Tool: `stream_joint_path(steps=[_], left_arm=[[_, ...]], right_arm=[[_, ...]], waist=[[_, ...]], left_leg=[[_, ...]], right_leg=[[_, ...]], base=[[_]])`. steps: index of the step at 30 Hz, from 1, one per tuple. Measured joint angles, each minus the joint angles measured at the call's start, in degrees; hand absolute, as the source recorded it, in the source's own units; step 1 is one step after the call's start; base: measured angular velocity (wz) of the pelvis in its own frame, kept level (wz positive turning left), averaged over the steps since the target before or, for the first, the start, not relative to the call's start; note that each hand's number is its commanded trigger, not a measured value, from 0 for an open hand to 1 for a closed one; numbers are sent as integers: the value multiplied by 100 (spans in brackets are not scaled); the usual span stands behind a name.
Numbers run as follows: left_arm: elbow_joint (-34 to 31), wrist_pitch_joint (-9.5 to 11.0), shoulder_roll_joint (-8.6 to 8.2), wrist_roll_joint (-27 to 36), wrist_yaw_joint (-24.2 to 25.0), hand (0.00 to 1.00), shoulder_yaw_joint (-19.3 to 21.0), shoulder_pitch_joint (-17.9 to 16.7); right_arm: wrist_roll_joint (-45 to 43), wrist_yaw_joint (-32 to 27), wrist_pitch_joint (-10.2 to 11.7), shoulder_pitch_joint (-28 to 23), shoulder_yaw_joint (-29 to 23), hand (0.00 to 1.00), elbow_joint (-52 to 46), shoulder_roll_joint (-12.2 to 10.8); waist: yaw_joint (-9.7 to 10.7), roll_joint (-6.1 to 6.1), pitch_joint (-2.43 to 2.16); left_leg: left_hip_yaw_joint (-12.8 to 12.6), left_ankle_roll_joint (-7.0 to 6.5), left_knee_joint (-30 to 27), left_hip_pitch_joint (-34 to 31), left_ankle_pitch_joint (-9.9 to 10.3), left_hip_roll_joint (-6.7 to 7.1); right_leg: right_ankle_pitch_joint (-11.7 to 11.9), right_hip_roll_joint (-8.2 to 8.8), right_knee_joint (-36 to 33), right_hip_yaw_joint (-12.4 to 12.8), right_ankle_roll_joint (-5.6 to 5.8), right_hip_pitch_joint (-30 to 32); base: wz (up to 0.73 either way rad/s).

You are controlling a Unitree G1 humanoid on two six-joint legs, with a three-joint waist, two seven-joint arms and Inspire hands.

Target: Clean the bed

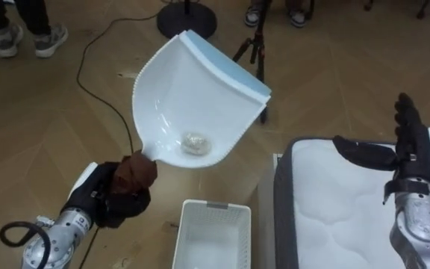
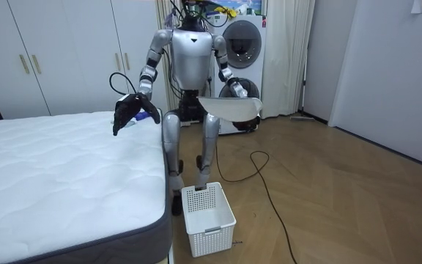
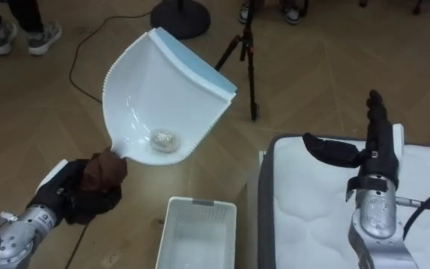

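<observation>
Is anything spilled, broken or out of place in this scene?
Nothing stands out. The small crumpled pale wad lies inside the white plastic dustpan, which the left hand holds up by its handle. The white plastic basket stands upright on the floor. I see nothing spilled.

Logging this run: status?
Left hand shut on dustpan handle. Right hand open over mattress. Crumpled wad in dustpan; basket on floor beside mattress. Nothing between dustpan and basket.
</observation>
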State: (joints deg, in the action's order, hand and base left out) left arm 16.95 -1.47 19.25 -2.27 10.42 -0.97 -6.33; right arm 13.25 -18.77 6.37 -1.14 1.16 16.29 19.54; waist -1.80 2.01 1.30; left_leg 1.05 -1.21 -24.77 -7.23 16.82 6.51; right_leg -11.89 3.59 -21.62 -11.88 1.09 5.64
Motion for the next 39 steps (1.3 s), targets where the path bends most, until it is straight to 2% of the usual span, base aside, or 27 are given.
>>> stream_joint_path(steps=[3,5,6,8,10,12,14,15,16,18,19,21,23,25,26,28,30,34,36,39], left_arm=[[197,0,-9,-84,11,100,-48,0],[374,-60,-1,-241,35,100,-99,-2],[429,-130,15,-402,61,100,-169,-2],[462,-199,29,-635,145,100,-186,-12],[556,-225,67,-656,169,100,-218,-11],[732,-227,98,-765,225,100,-225,-6],[815,-228,144,-867,277,100,-226,-6],[815,-230,190,-977,278,100,-263,-2],[816,-232,224,-994,279,100,-292,-2],[864,-232,350,-1150,313,100,-447,43],[867,-232,370,-1214,317,100,-471,58],[914,-232,426,-1387,374,100,-491,92],[974,-233,453,-1471,384,100,-491,124],[977,-233,464,-1571,385,100,-491,135],[979,-229,465,-1684,390,100,-497,197],[983,-223,486,-2014,392,100,-506,361],[1007,-222,673,-2166,371,100,-736,630],[1332,-165,740,-2541,372,100,-953,1067],[1596,-175,835,-2945,371,100,-1200,1415],[1671,-201,902,-3610,367,100,-1479,1714]], right_arm=[[-11,115,29,15,16,0,59,0],[-61,146,131,121,55,0,352,0],[-74,147,139,137,53,0,540,0],[-248,144,128,136,42,0,610,1],[-260,140,129,170,42,0,625,3],[-260,130,129,233,42,0,727,26],[-265,130,129,268,22,0,772,77],[-279,121,134,312,-13,0,785,100],[-287,105,142,361,-15,0,811,104],[-482,66,172,577,-5,0,1102,102],[-482,52,172,616,-10,0,1162,102],[-486,-68,171,696,-26,0,1252,107],[-624,-158,171,743,-25,0,1295,108],[-763,-212,171,843,-24,0,1384,109],[-932,-275,171,961,-26,0,1525,112],[-984,-352,174,1036,-21,0,1671,112],[-1067,-417,174,1184,-14,0,1857,113],[-1107,-509,176,1338,95,0,1982,113],[-1105,-611,176,1412,250,0,2158,108],[-1149,-649,176,1446,374,0,2271,109]], waist=[[-14,-42,-3],[13,-101,15],[37,-131,5],[121,-197,15],[143,-296,1],[168,-412,-30],[185,-490,-65],[218,-584,-60],[260,-623,-49],[364,-774,-52],[379,-807,-49],[431,-913,-45],[462,-958,-32],[476,-1018,-6],[531,-1069,15],[576,-1104,17],[631,-1177,53],[658,-1265,59],[692,-1270,58],[703,-1280,56]], left_leg=[[-215,123,-97,35,70,-107],[-263,144,-182,29,83,-147],[-353,151,-220,-2,87,-192],[-365,150,-210,-64,86,-199],[-363,117,-194,-178,67,-182],[-359,-70,-129,-236,-41,-127],[-364,-173,-40,-305,-101,-89],[-383,-240,-43,-403,-139,-81],[-387,-267,-42,-448,-154,-75],[-418,-470,56,-587,-269,-32],[-418,-537,103,-611,-306,-12],[-422,-772,308,-677,-437,89],[-496,-870,351,-757,-491,143],[-563,-883,321,-873,-498,181],[-564,-905,283,-974,-510,205],[-577,-922,235,-1117,-540,236],[-612,-940,131,-1287,-550,260],[-812,-979,128,-1501,-575,283],[-901,-990,116,-1633,-581,287],[-1000,-998,124,-1725,-584,285]], right_leg=[[-51,-33,1,-83,-57,-105],[-74,-67,11,-88,-88,-158],[-78,-77,10,-76,-94,-154],[-94,-61,-3,-83,-96,-76],[-101,-16,-59,-48,-85,79],[-130,25,-142,36,-64,223],[-146,69,-245,55,-64,384],[-145,85,-266,56,-64,482],[-145,93,-279,56,-64,528],[-144,144,-373,71,-62,758],[-145,160,-422,88,-62,828],[-196,277,-675,127,-53,1110],[-251,366,-898,179,-56,1324],[-287,418,-1078,251,-56,1512],[-288,445,-1148,264,-55,1619],[-290,477,-1252,313,-52,1789],[-291,519,-1378,359,-50,1978],[-283,535,-1530,569,-37,2327],[-273,537,-1607,659,-28,2518],[-257,538,-1638,711,-25,2669]], base=[[-4],[4],[13],[15],[2],[-9],[1],[10],[14],[9],[4],[4],[-5],[-10],[5],[7],[0],[-22],[-16],[-17]])
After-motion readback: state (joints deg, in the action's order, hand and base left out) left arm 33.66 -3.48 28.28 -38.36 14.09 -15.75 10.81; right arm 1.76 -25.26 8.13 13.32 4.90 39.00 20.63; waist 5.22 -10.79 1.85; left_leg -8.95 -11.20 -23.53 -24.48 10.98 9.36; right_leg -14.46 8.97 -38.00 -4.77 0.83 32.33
